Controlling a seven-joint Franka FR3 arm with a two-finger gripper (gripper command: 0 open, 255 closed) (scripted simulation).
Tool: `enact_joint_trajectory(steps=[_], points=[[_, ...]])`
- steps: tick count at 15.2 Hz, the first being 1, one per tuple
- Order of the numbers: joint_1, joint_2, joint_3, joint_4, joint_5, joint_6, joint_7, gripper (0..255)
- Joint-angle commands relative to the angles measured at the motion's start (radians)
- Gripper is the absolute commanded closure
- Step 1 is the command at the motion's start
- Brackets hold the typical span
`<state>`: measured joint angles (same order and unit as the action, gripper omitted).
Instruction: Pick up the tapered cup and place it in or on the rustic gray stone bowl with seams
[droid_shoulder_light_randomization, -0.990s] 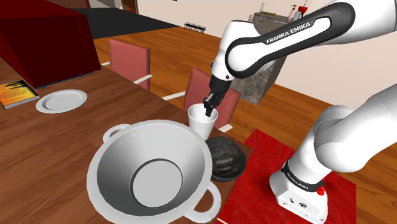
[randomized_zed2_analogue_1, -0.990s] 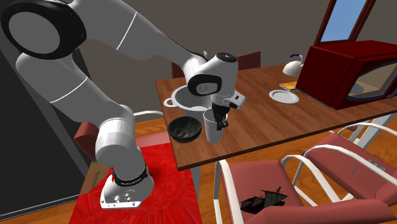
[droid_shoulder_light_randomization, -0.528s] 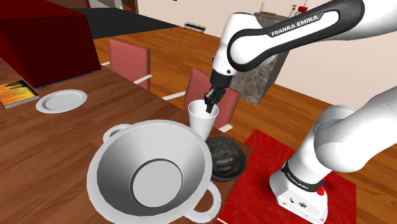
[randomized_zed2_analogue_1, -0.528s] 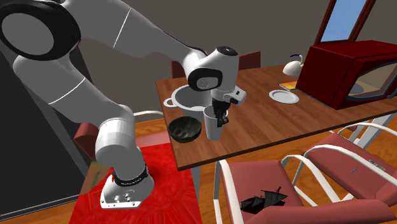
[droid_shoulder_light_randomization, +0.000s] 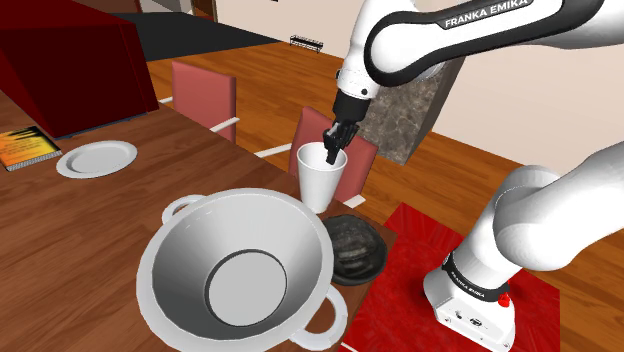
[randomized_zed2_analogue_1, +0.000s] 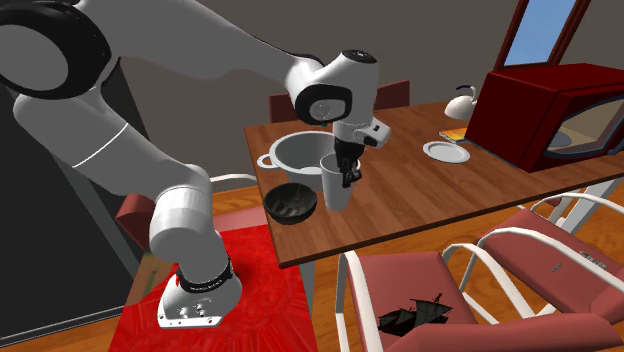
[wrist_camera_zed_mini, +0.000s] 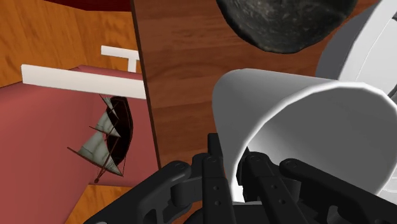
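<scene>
The gripper (droid_shoulder_light_randomization: 334, 150) comes down from above onto the white cup (droid_shoulder_light_randomization: 320, 182) and is closed on its rim. In the wrist view one finger sits inside the cup (wrist_camera_zed_mini: 305, 127) and the other outside, pinching the thin wall between them. A rim hold suits this cup. It is widest at the mouth and narrows downward, so a grasp around the body could slip, while a pinch on the wall leaves the base free to be set down. In the wrist view the cup hangs tilted from the gripper (wrist_camera_zed_mini: 232, 172). It seems to be just off the table (droid_shoulder_light_randomization: 80, 230), though the base cannot be seen well enough to be sure.

The dark, rough bowl (droid_shoulder_light_randomization: 355, 248) lies just beside the cup, nearer the robot's stand and close to the table's near corner. It is empty and open at the top, so the carry looks short: sideways and down.

The large white pot (droid_shoulder_light_randomization: 180, 250) with two loop handles stands on the cup's other side, to the shoulder view's left and near the camera. Its rim is close to both cup and bowl (randomized_zed2_analogue_1: 290, 202) and is the thing most likely to be knocked.

Well apart, far along the table, are a white plate (droid_shoulder_light_randomization: 96, 158), a book (droid_shoulder_light_randomization: 25, 148) and a big red box (droid_shoulder_light_randomization: 70, 70). Red chairs (droid_shoulder_light_randomization: 203, 95) stand beyond the far edge. None of them lies between cup and bowl.
</scene>
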<state>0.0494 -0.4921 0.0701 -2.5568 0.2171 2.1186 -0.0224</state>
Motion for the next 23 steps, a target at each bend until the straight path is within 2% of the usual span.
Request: enact_joint_trajectory(steps=[1, 16, 23], points=[[-0.001, -0.012, -0.001, 0.017, -0.003, -0.029, 0.004, 255], [-0.008, -0.052, -0.01, 0.185, -0.024, -0.235, 0.036, 255], [0.031, -0.305, 0.037, 0.093, 0.012, -0.383, 0.124, 255]])
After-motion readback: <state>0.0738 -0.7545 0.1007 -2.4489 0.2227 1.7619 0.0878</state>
